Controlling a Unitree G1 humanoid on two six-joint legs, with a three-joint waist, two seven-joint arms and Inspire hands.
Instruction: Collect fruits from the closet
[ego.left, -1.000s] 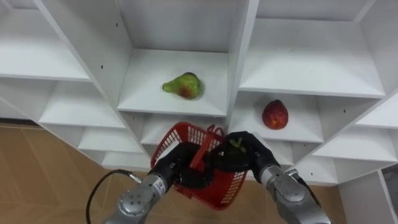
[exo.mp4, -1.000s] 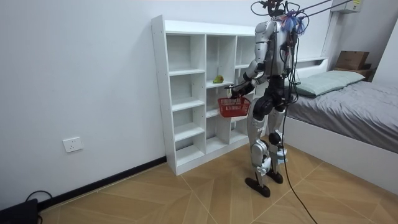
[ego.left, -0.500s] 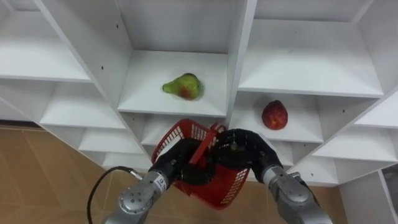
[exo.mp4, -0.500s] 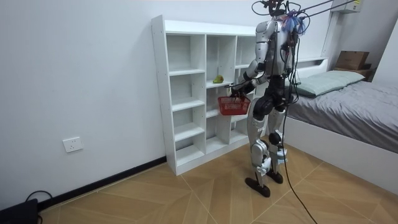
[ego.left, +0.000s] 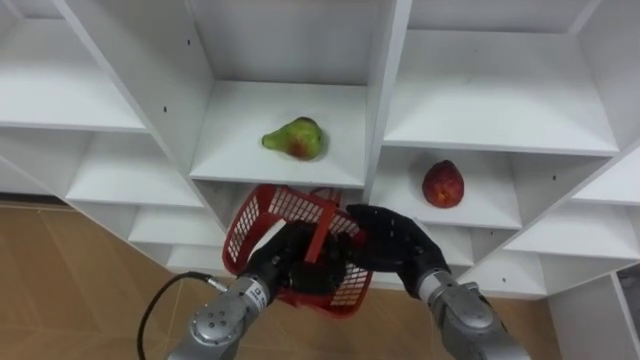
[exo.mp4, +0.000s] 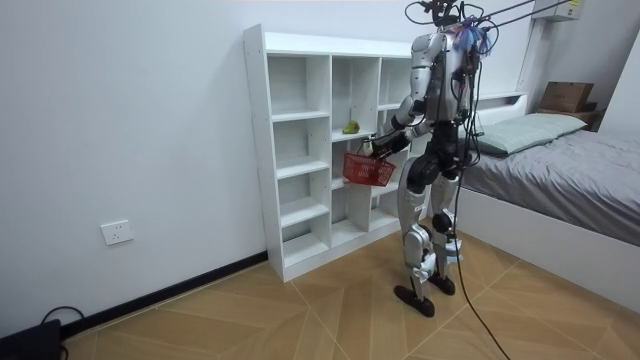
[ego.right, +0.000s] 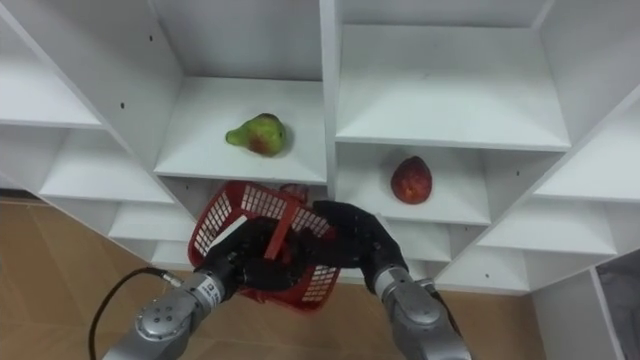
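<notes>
A green pear (ego.left: 295, 138) with a red blush lies on the middle shelf, and a red fruit (ego.left: 442, 185) lies in the compartment to its right, one level lower. Below them I hold a red mesh basket (ego.left: 283, 208), tilted, with my left hand (ego.left: 285, 263) curled round its red handle (ego.left: 319, 240). My right hand (ego.left: 398, 240) is spread over the basket's right side with its fingers stretched out and nothing in them. The hands hide the basket's inside. In the room view I stand facing the shelves with the basket (exo.mp4: 367, 170) at waist height.
The white shelf unit (ego.left: 385, 120) has several open compartments with upright dividers between them. Wooden floor (ego.left: 70, 280) shows at the lower left. In the room view a bed (exo.mp4: 560, 170) stands at the room view's right, behind me.
My right hand has uncurled over the basket, and the small fruit it held is gone from sight. The basket has tipped and shifted left and up.
</notes>
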